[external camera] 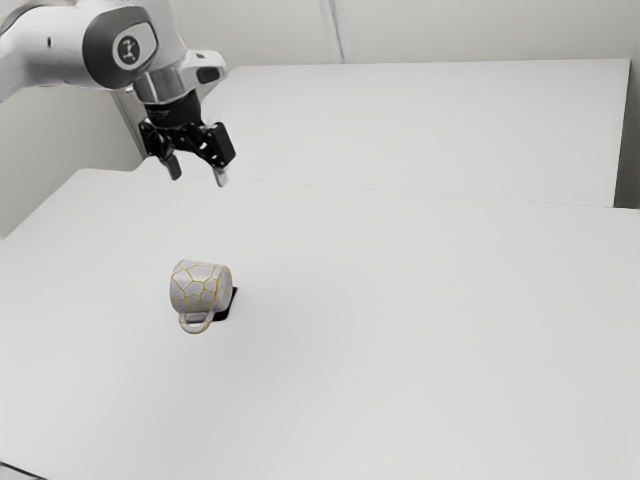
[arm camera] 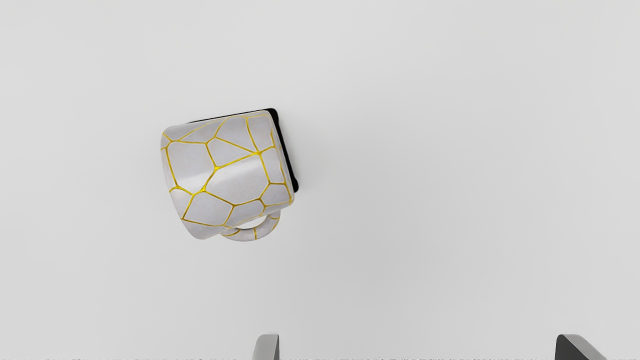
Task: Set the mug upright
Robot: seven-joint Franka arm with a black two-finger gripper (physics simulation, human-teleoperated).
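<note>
Gripper (external camera: 197, 176) stands open — mug (arm camera: 232, 175) beyond, on its side — black pad (arm camera: 286, 155) beneath.

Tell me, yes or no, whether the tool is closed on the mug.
No, the tool hangs with its fingers spread, up above the table and clear of the mug.

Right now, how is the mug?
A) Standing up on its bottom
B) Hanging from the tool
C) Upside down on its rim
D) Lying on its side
D: the mug lies on its side with its round wall facing up, its handle sticking out sideways and a flat black thing peeking out from under it, while the open tool is up above the table.
</note>
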